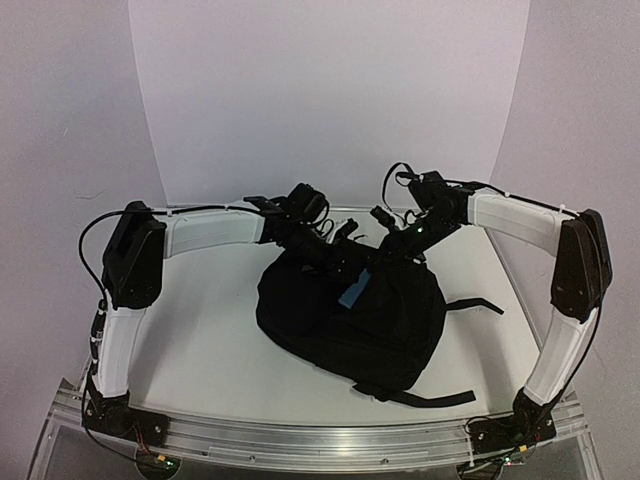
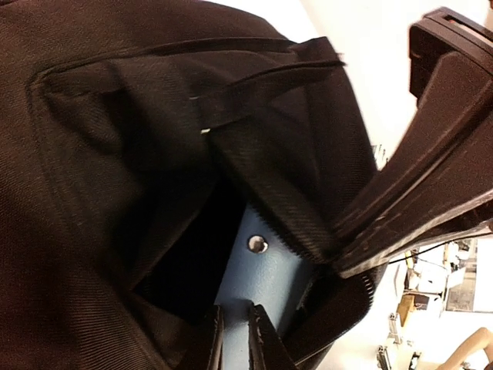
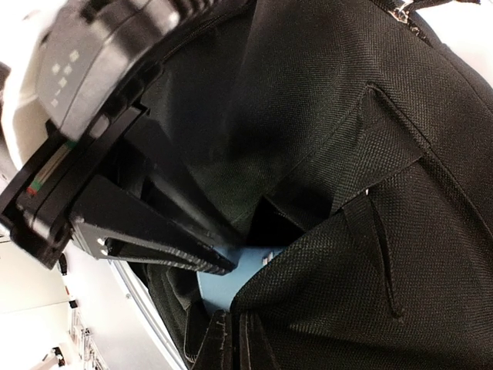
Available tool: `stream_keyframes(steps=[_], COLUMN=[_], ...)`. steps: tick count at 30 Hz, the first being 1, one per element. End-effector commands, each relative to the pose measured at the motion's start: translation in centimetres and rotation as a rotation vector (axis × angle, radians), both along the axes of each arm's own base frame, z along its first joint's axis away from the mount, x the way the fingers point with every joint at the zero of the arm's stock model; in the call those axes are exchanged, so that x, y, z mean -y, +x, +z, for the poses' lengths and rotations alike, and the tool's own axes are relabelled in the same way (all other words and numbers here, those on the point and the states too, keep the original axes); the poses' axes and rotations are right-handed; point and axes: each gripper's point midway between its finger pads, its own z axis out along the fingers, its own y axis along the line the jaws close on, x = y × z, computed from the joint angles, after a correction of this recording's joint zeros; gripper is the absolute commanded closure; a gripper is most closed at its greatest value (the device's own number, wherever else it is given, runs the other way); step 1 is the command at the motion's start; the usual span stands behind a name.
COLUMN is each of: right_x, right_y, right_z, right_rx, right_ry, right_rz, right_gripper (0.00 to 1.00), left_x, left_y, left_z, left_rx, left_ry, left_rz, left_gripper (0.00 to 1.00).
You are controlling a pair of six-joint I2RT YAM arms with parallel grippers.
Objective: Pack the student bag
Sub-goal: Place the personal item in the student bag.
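Observation:
The student bag (image 1: 385, 335) is a large black fabric backpack lying mid-table, its opening toward the far side. A flat blue book (image 1: 352, 290) sticks half out of the opening. In the left wrist view my left gripper (image 2: 234, 307) is nearly shut in front of the blue book (image 2: 266, 274), which has a metal rivet and points into the dark inside of the bag (image 2: 92, 193). In the right wrist view my right gripper (image 3: 231, 314) is shut on the edge of the bag's opening (image 3: 370, 231), next to the blue book (image 3: 227, 277). In the top view the left gripper (image 1: 345, 262) and the right gripper (image 1: 388, 250) meet at the bag's far edge.
The bag's black straps (image 1: 472, 303) trail right and toward the front (image 1: 430, 398). The white table (image 1: 200, 340) has a metal rail (image 1: 330, 440) along its near edge. A white backdrop stands behind.

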Motion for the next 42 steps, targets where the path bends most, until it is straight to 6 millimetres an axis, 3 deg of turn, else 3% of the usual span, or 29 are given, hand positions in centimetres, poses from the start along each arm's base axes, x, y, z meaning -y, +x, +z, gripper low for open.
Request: stream_keyframes(steps=[1, 10, 13, 17, 21, 26, 30, 32, 35, 42], right_x=[-1.6, -2.1, -2.1, -1.5, -0.8, -0.4, 0.9, 2.2, 4.8, 12.6], right_y=[0.6, 1.0, 1.0, 0.2, -0.9, -1.2, -0.9, -0.8, -0.7, -1.6], right_z=[2.6, 3.3, 3.3, 2.5, 2.2, 3.0, 4.5, 4.9, 5.0, 1.4], right_rx=[0.061, 0.063, 0.066, 0.052, 0.051, 0.080, 0.133, 0.141, 0.171, 0.098], right_ry=[0.081, 0.105, 0.102, 0.083, 0.069, 0.066, 0.049, 0.028, -0.019, -0.217], right_rz=[0.045, 0.051, 0.053, 0.056, 0.060, 0.064, 0.051, 0.027, 0.005, -0.078], right_gripper=[1.00, 1.00, 1.00, 1.00, 0.99, 0.79, 0.52, 0.38, 0.25, 0.09], left_x=[2.5, 4.2, 2.5, -0.8, -2.9, -3.1, -2.2, -1.7, -1.0, -0.6], left_y=[-2.1, -3.6, -3.2, -1.7, -1.2, -0.8, 0.1, 0.2, -0.1, -0.7], left_z=[2.5, 0.4, 0.8, 3.8, 4.1, 2.1, 0.5, 0.5, -0.1, -0.7], left_rx=[-0.022, -0.144, -0.088, -0.016, 0.029, 0.056, 0.065, 0.068, 0.068, 0.067], left_ry=[-0.116, -0.155, -0.097, -0.091, -0.029, 0.061, 0.090, 0.095, 0.102, 0.114], left_rz=[-0.081, -0.094, -0.065, 0.008, 0.016, -0.044, -0.082, -0.105, -0.132, -0.153], left_gripper=[0.90, 1.00, 0.88, 0.66, 0.55, 0.51, 0.51, 0.52, 0.53, 0.53])
